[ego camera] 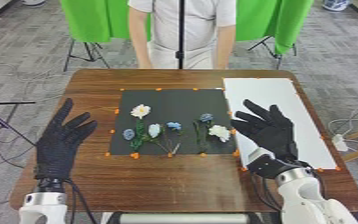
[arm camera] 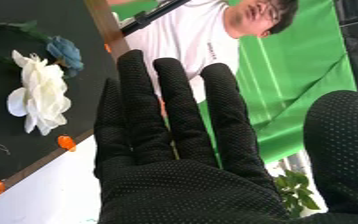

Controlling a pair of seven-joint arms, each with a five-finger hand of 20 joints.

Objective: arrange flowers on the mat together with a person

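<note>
- The right hand [ego camera: 270,134] is released: its fingers are extended and apart from each other, and no flower is between them.
- In the head view this hand is at the right border of the dark mat [ego camera: 193,101], with its palm in front of the white sheet [ego camera: 257,92].
- The nearest flower to it is the right white flower [ego camera: 219,132]; it lies on the mat, just beside the fingers, on their left side, and apart from them.
- A blue flower [ego camera: 206,117] lies next to this white one, a little farther from the robot.
- In the right wrist view the same white flower is near the open right hand, and the blue flower is close beside its petals.
- In the middle of the mat there are a small blue flower [ego camera: 174,126] and a pale flower [ego camera: 154,130].
- On the left part lie a grey-blue flower [ego camera: 128,134] and, farther from the robot, another white flower [ego camera: 141,111].
- The left hand [ego camera: 58,147] is also released, its fingers long and relaxed; it is left of the mat, apart from all the flowers, above the brown table [ego camera: 113,187].
</note>
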